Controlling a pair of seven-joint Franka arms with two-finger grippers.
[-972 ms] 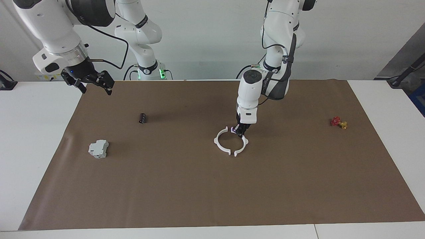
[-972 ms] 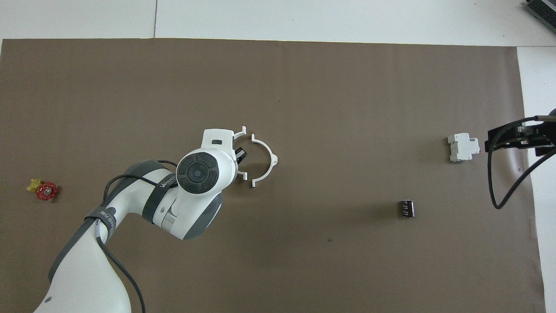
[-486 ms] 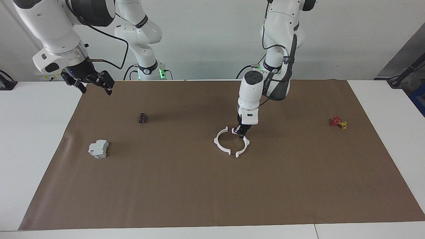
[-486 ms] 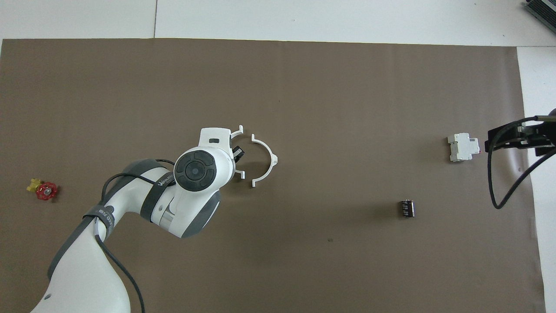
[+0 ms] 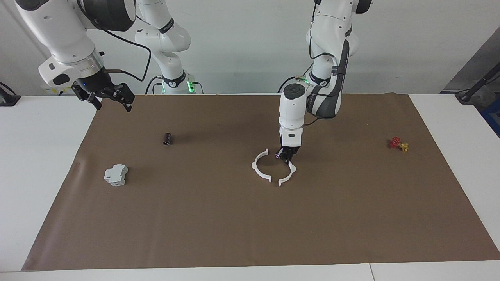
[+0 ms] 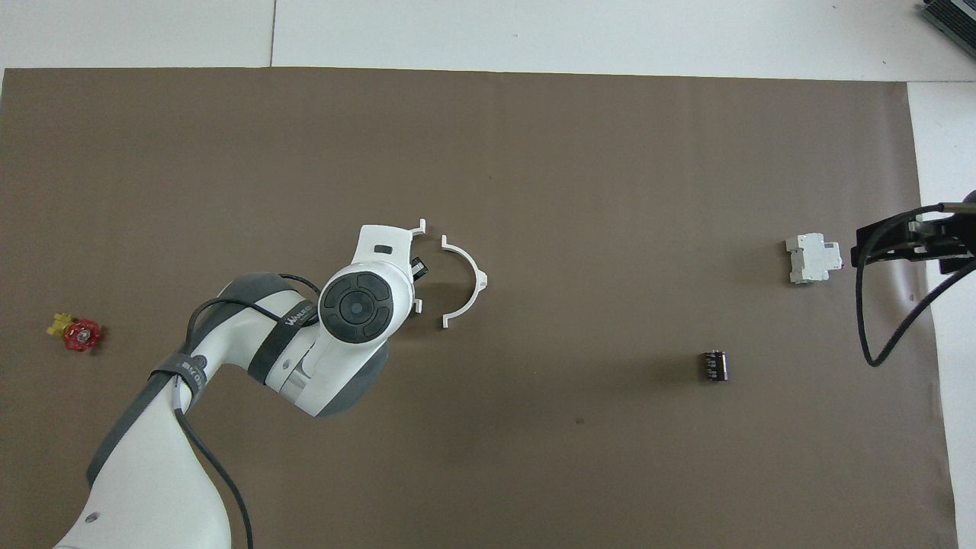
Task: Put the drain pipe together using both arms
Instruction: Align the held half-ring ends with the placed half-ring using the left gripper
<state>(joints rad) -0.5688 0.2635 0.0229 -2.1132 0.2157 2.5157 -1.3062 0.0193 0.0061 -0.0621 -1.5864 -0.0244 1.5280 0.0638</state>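
Note:
The drain pipe lies as two white half-rings at the middle of the brown mat, a small gap between their ends. One half-ring (image 5: 256, 166) (image 6: 471, 278) lies free, toward the right arm's end. My left gripper (image 5: 287, 157) is down on the other half-ring (image 5: 293, 171), shut on its arc close to the end nearer the robots. In the overhead view the left wrist covers most of that half, and only its end tabs (image 6: 418, 226) show. My right gripper (image 5: 112, 104) (image 6: 865, 245) hangs open and holds nothing, over the mat's edge at the right arm's end.
A grey-white boxy block (image 5: 116, 175) (image 6: 813, 258) and a small black cylinder (image 5: 167, 139) (image 6: 714, 365) lie toward the right arm's end. A small red and yellow part (image 5: 398, 144) (image 6: 75, 333) sits toward the left arm's end.
My left gripper has shifted slightly toward the left arm's end, taking its half-ring along and widening the gap to the free half. The right arm has not moved.

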